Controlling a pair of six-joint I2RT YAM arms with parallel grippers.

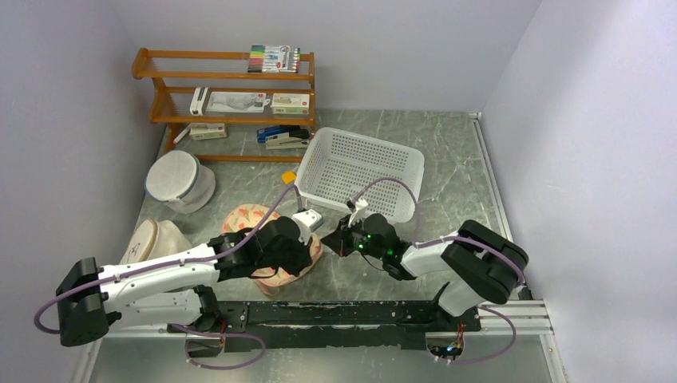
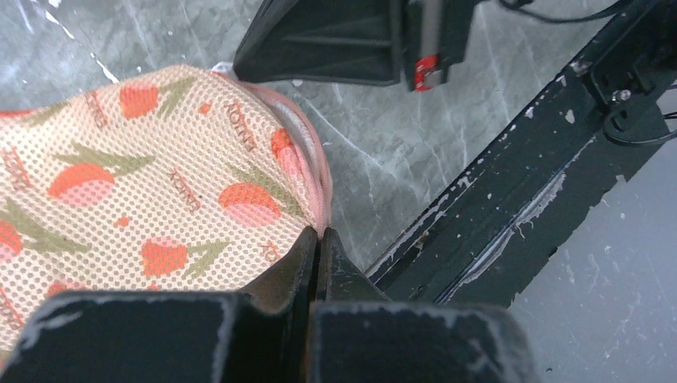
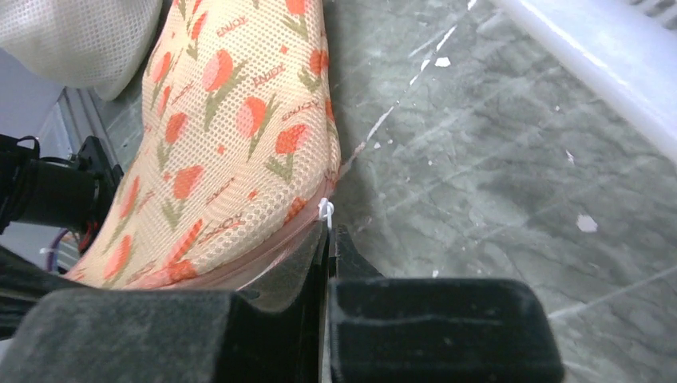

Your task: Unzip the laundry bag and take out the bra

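left gripper (image 2: pixel 318 239) is clamped on the rim of the laundry bag (image 2: pixel 144 183) and the right gripper (image 3: pixel 329 233) looks pinched on the zip pull (image 3: pixel 325 210), so I'd drag slowly along the seam, keeping it taut

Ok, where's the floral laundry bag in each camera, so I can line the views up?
Top external: laundry bag left of centre, mostly hidden under the left arm.
Left wrist: it fills the left half.
Right wrist: it runs from upper left to centre.
Shared landmark: the grey marbled table.
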